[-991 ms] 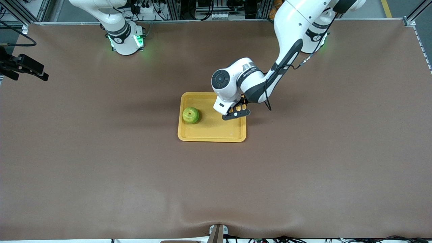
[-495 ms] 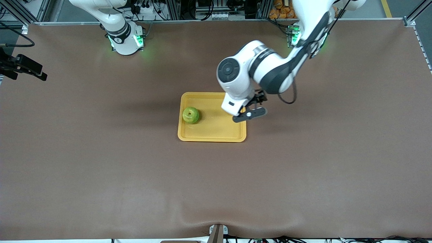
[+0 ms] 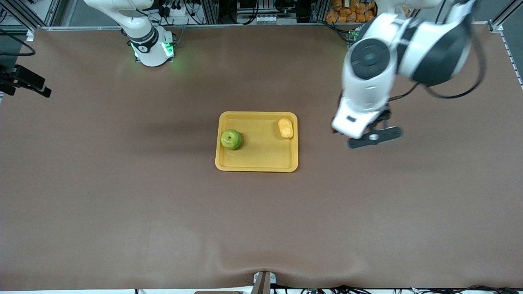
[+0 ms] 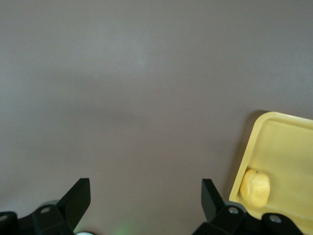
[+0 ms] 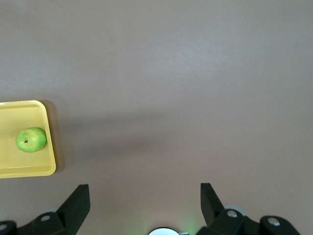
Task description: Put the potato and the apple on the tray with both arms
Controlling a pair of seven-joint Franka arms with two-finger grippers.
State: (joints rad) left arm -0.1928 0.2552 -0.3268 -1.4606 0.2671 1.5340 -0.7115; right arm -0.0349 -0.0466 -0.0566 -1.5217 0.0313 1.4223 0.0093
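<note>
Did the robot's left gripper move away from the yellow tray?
Yes. The left gripper was over the tray a second ago; now it hangs open over bare table toward the left arm's end, leaving the potato on the tray.

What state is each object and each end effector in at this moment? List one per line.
potato: lying in the tray, released.
apple: sitting in the tray, stem dimple up.
tray: flat on the table, holding both.
left end effector: open, empty, over bare table.
right end effector: open, empty, over bare table.
</note>
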